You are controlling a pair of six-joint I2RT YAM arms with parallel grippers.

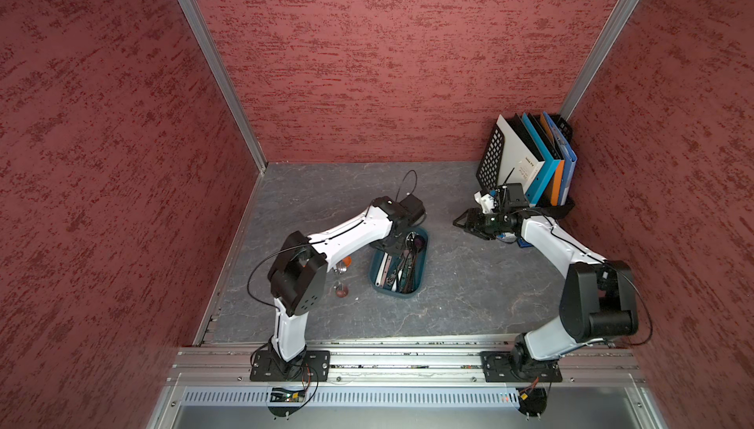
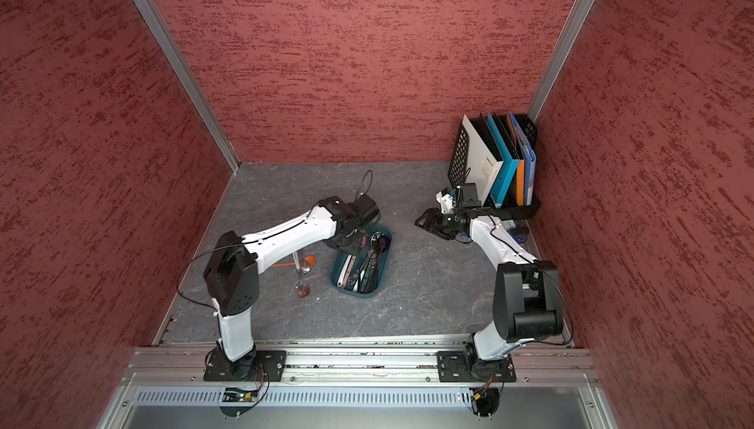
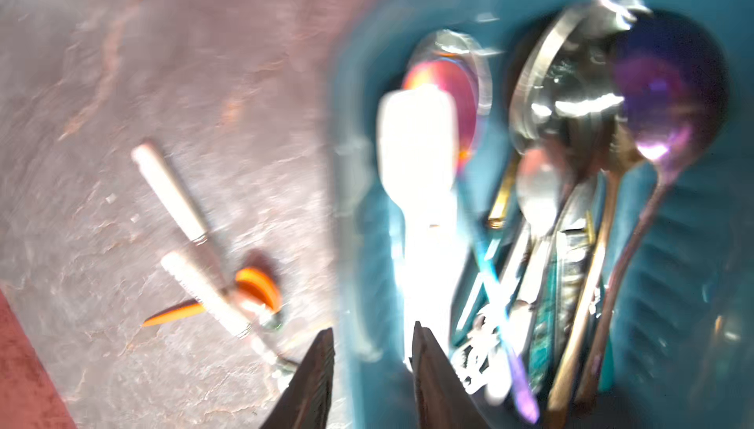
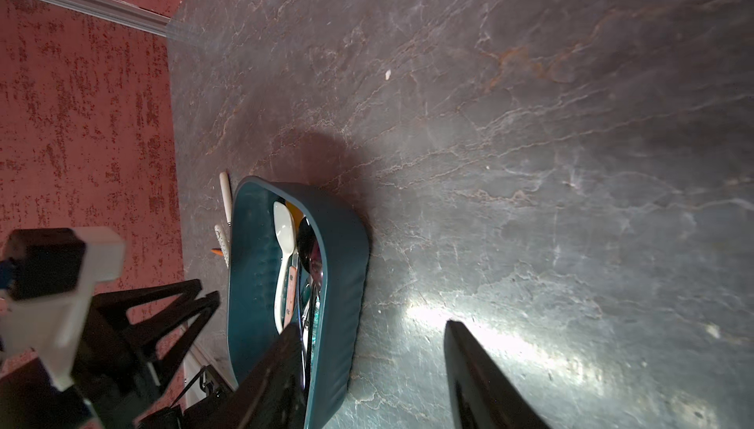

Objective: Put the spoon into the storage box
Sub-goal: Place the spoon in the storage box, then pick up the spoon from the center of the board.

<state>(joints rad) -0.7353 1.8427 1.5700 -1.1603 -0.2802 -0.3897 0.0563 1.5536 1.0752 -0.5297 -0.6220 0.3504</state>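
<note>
The dark teal storage box [image 1: 424,260] [image 2: 386,260] lies mid-table and holds several spoons, among them a white one [image 3: 416,137], a shiny metal one [image 3: 563,92] and a purple iridescent one [image 3: 669,92]. My left gripper [image 3: 372,327] hangs over the box's far left corner [image 1: 398,243]. It is open, with the teal rim and part of a white handle showing in the gap, and that wrist view is blurred. Left of the box, spoons lie on the table: an orange one [image 1: 347,261] [image 3: 257,288] and two white-handled ones [image 3: 171,190], one with a brown-looking bowl [image 1: 340,291]. My right gripper [image 1: 459,223] [image 4: 372,325] is open and empty, right of the box.
A black mesh file rack [image 1: 489,153] with upright folders [image 1: 542,170] stands in the far right corner, just behind the right arm. Red textured walls close in the grey stone-look tabletop [image 1: 469,284] on three sides. An aluminium rail [image 1: 408,359] runs along the front.
</note>
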